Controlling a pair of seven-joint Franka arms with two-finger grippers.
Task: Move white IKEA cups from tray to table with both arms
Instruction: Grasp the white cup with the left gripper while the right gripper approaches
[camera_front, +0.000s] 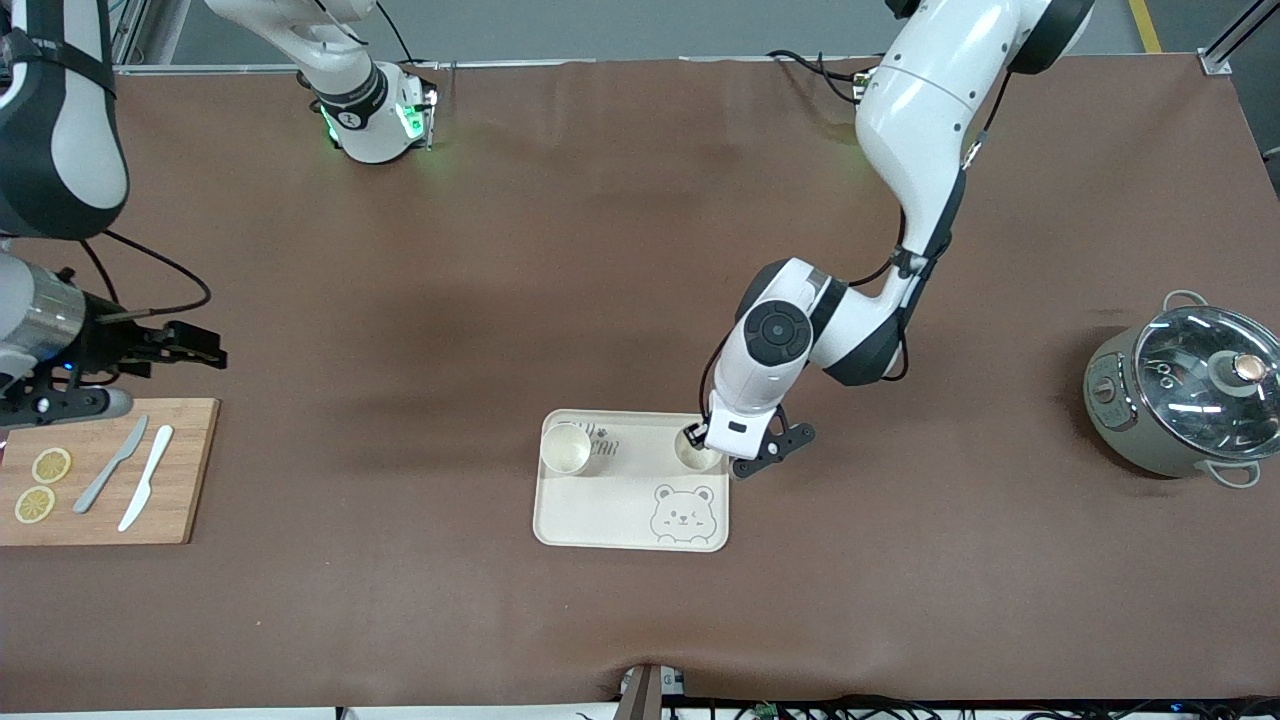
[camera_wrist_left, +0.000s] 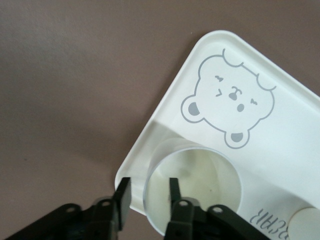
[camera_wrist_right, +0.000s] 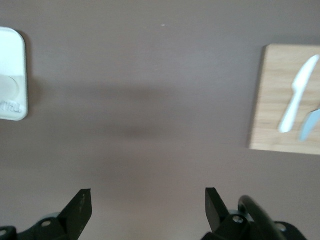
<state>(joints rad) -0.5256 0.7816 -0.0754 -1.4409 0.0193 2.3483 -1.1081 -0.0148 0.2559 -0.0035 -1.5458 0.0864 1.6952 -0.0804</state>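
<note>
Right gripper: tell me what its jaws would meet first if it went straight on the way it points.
The right gripper, jaws open, hangs above the bare table near the cutting board. Its wrist view shows only brown tabletop straight ahead, so it would probably meet that first; depth is unclear.

Tray (camera_front: 620, 510): grey lettering printed near the edge farthest from the front camera, partly hidden by a cup (camera_front: 566, 449). Left wrist view shows the letters "EAR" (camera_wrist_left: 267, 218) beside the second cup (camera_wrist_left: 192, 187); rest cut off. Nothing else legible.
</note>
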